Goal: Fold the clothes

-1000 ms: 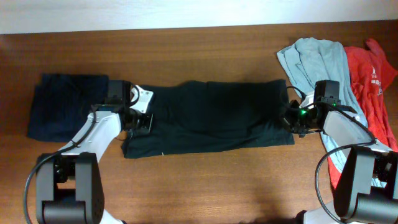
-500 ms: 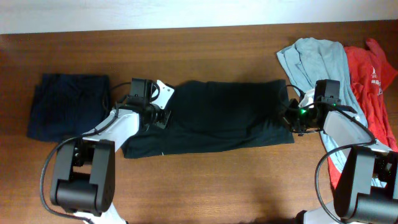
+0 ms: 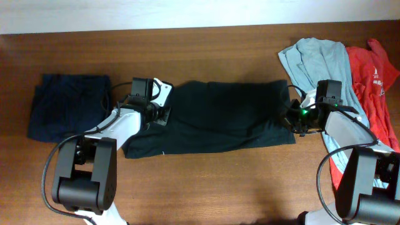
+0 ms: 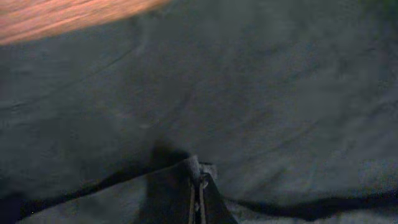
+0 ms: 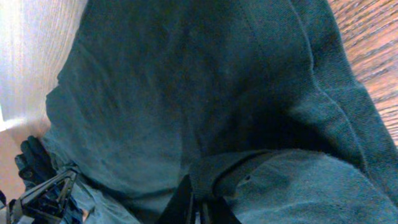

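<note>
A large black garment lies spread across the middle of the table. My left gripper is shut on its cloth, in from the left edge; in the left wrist view the jaws pinch a dark fold. My right gripper is shut on its right edge; in the right wrist view the jaws clamp a fold of the black garment. A navy garment lies folded at the left. A pale blue-grey garment and a red one lie at the right.
The wooden table runs under everything. The pale and red garments lie heaped under and beside my right arm, reaching the right edge. A pale wall strip runs along the far edge.
My left gripper moved right and up, farther in over the black garment. It then drew back slightly. The right gripper stayed still.
</note>
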{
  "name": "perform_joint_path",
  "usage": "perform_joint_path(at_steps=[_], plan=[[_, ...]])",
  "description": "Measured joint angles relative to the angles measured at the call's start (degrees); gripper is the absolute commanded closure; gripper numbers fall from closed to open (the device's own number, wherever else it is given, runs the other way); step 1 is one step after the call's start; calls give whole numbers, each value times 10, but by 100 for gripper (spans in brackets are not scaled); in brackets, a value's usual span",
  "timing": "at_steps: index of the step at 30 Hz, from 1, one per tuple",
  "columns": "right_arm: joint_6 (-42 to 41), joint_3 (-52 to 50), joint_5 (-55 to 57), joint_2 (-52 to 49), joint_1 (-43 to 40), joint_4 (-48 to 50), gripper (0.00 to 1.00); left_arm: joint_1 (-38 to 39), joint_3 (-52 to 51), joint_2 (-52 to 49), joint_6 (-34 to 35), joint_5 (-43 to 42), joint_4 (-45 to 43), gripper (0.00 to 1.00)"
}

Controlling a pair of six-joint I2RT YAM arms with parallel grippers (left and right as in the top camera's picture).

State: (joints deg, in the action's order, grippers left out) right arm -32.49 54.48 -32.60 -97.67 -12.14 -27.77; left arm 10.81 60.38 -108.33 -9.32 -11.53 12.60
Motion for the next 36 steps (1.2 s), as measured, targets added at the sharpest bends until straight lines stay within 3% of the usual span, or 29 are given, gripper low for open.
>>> perform_joint_path(at_steps=[2, 3, 5, 7, 10, 13, 16, 18, 19, 21, 22, 24, 26, 36], plan=[[0, 0, 2, 0, 0, 0, 94, 0, 2, 0, 3, 21, 1, 99], [0, 0, 6, 0, 0, 0, 83, 0, 3, 0, 4, 30, 3, 99], [1, 0, 18, 0, 0, 5, 76, 0, 3, 0, 11, 53, 11, 99], [1, 0, 34, 0, 0, 9, 56, 0, 4, 0, 19, 73, 16, 99], [3, 0, 48, 0, 0, 9, 51, 0, 6, 0, 24, 89, 18, 99], [2, 0, 62, 0, 0, 2, 53, 0, 7, 0, 28, 94, 21, 99], [4, 0, 71, 0, 0, -15, 83, 0, 7, 0, 28, 97, 22, 99], [16, 0, 70, 0, 0, -20, 80, 0, 7, 0, 28, 99, 22, 99], [32, 0, 65, 0, 0, -20, 70, 0, 7, 0, 28, 99, 22, 99], [52, 0, 58, 0, 0, -27, 63, 0, 7, 0, 30, 101, 22, 99], [57, 0, 54, 0, 0, -36, 64, 0, 7, 0, 30, 101, 22, 99], [73, 0, 51, 0, 3, -42, 86, 0, 7, 0, 30, 101, 22, 99], [75, 0, 51, 0, 13, -42, 96, 0, 7, 0, 30, 101, 23, 99], [79, -2, 117, 0, 106, -27, 96, 0, 8, 0, 30, 101, 24, 99]])
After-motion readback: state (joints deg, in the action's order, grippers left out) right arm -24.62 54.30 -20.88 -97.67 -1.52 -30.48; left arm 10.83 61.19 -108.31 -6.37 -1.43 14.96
